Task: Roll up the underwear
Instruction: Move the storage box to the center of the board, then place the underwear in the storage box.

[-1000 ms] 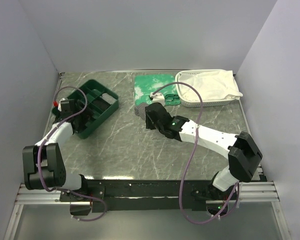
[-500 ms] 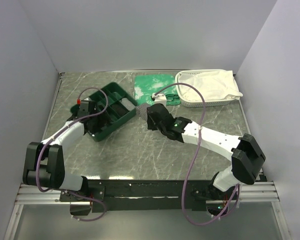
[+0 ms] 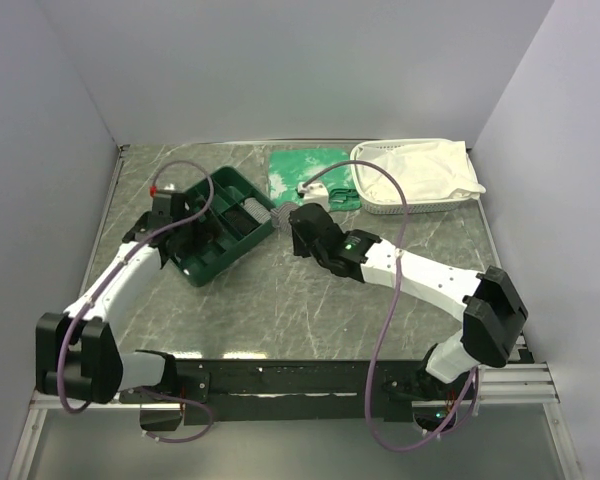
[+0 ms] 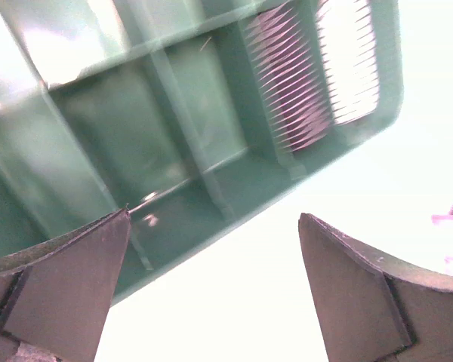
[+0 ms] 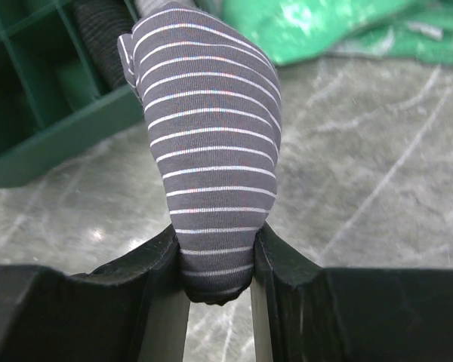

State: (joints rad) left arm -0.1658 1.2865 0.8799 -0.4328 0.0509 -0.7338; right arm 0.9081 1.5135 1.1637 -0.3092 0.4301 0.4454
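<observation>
The underwear (image 5: 211, 151), a rolled grey bundle with thin pale stripes, is pinched at its near end by my right gripper (image 5: 217, 234), which is shut on it. In the top view the right gripper (image 3: 296, 224) holds the underwear (image 3: 281, 213) just off the right corner of the green divided tray (image 3: 230, 262). My left gripper (image 3: 183, 236) hangs over the tray's left part. In the left wrist view it (image 4: 214, 215) stands wide open with nothing between its fingers, above the tray's (image 4: 211, 143) near rim.
A striped roll (image 4: 291, 83) lies in one tray compartment, seen also as the roll (image 3: 242, 212) from above. A green patterned cloth (image 3: 305, 172) lies at the back. A white basket (image 3: 380, 208) with a white cloth (image 3: 415, 172) is at the back right. Walls close three sides.
The green tray has slid right and nearer, toward the table's middle, with the left arm following it. The right gripper has stayed about where it was with the underwear.
</observation>
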